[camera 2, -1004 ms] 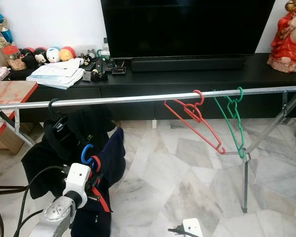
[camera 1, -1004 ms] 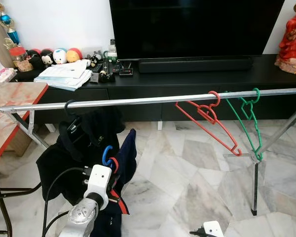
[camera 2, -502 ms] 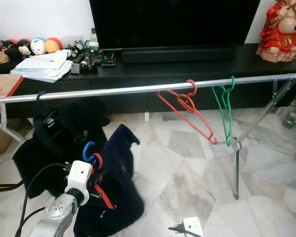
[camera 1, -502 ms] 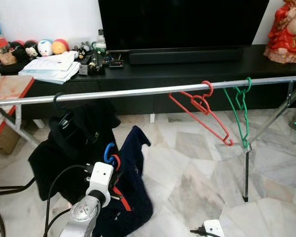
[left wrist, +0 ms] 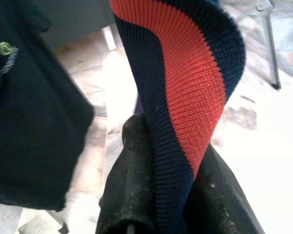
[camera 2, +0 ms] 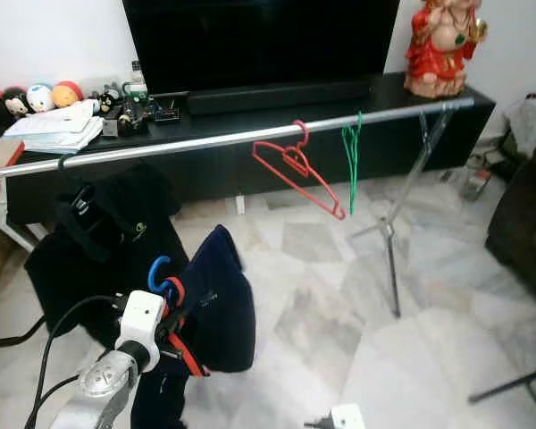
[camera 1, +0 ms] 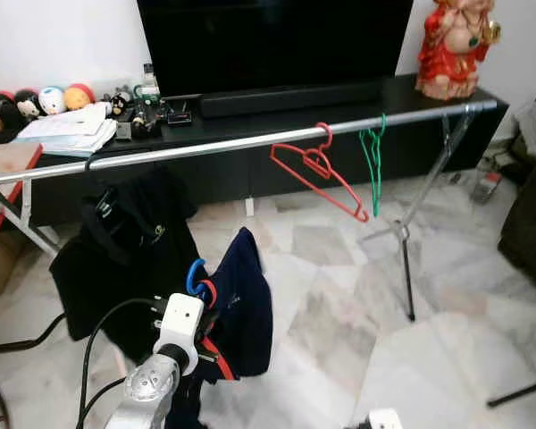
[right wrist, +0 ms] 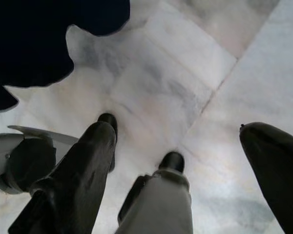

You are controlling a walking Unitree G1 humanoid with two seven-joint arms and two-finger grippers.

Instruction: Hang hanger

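So your left gripper was clamped on the navy garment, both black fingers pinching its navy-and-red ribbed band, low in front of the metal rail. The blue hanger carrying that garment had only its hook showing, poking up just above the gripper beside a red loop; the rest of it was buried in the fabric. On the rail you had a black garment hanging toward the left, then a bare red hanger and a green hanger near the middle. Behind it, the black TV console held papers, small toys and a red figurine. Your right gripper hung with fingers spread over the marble floor.
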